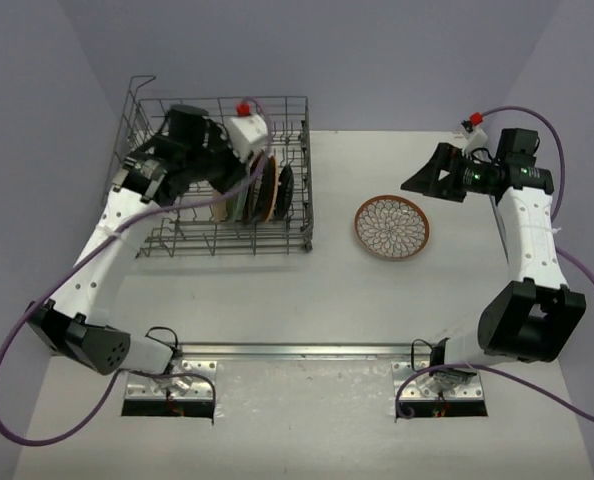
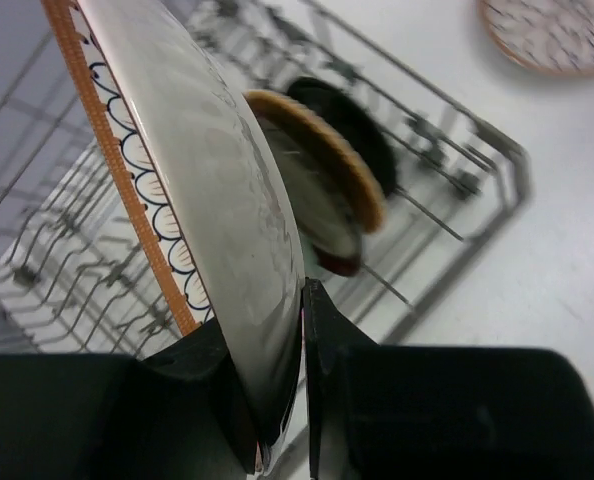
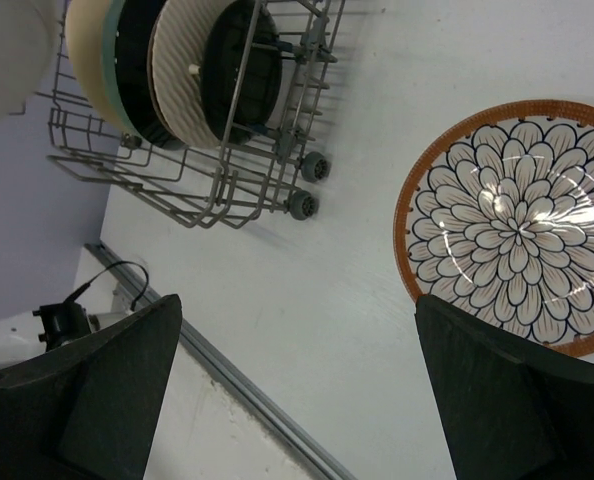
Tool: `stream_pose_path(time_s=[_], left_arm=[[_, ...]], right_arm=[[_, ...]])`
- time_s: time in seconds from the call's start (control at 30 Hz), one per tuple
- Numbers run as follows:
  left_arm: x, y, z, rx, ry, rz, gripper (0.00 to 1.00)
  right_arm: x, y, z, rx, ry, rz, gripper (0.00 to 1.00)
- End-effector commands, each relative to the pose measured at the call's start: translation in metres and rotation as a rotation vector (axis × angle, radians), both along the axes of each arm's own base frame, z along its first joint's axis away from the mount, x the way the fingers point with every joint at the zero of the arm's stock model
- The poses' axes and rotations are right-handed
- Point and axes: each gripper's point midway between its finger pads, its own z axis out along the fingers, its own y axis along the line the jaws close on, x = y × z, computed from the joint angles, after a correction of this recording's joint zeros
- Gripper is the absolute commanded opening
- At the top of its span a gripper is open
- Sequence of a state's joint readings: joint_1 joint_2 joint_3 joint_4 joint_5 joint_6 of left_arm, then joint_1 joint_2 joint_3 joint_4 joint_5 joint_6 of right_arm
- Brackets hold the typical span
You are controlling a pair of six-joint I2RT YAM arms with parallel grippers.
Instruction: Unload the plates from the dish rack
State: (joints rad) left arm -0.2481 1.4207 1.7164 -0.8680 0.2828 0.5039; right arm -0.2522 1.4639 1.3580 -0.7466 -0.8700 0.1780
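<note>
One round ceramic plate point(image 2: 227, 220), with an orange-brown rim, petal band and glossy pale face, is pinched at its rim by the clenched left fingers point(image 2: 325, 335). It hangs over the grey wire dish rack point(image 1: 232, 243) at the desk's point(image 1: 307, 300) far-left corner. Several plates point(image 1: 272, 192) stand on edge just beside it. Right fingers point(image 3: 517, 400) are spread and empty near a flat patterned plate point(image 1: 391, 227), far-right. Risks: the thin rim grip slips on glaze; a skewed lift knocks neighbours or catches tines.
</note>
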Motion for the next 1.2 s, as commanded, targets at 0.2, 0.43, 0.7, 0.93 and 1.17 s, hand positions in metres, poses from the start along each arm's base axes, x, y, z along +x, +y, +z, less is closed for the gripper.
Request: stream_pose_path(time_s=[0.2,0.43,0.7,0.93,1.17], left_arm=[[-0.081,-0.073,-0.012,0.681,-0.488,-0.389,0.0],[-0.123,-0.117,-0.039,0.964,-0.821,-0.612,0.0],[-0.141,-0.151,-0.015,0.89,-0.89,-0.614,0.0],[-0.142,-0.148,-0.015,0.899,-0.917,-0.607,0.0],[-0.138,-0.143,-0.017,0.901,-0.925,-0.552,0.07]], right_arm=[[0.0,0.028,0.061,0.068,-0.157,0.059,0.99],[-0.016,0.086,0.049,0.022,-0.126,0.221,0.97],[-0.045,0.135,0.004,-0.041,-0.044,0.373,0.93],[-0.06,0.148,-0.029,-0.109,-0.021,0.442,0.76],[-0.07,0.154,-0.027,-0.093,-0.025,0.484,0.09]])
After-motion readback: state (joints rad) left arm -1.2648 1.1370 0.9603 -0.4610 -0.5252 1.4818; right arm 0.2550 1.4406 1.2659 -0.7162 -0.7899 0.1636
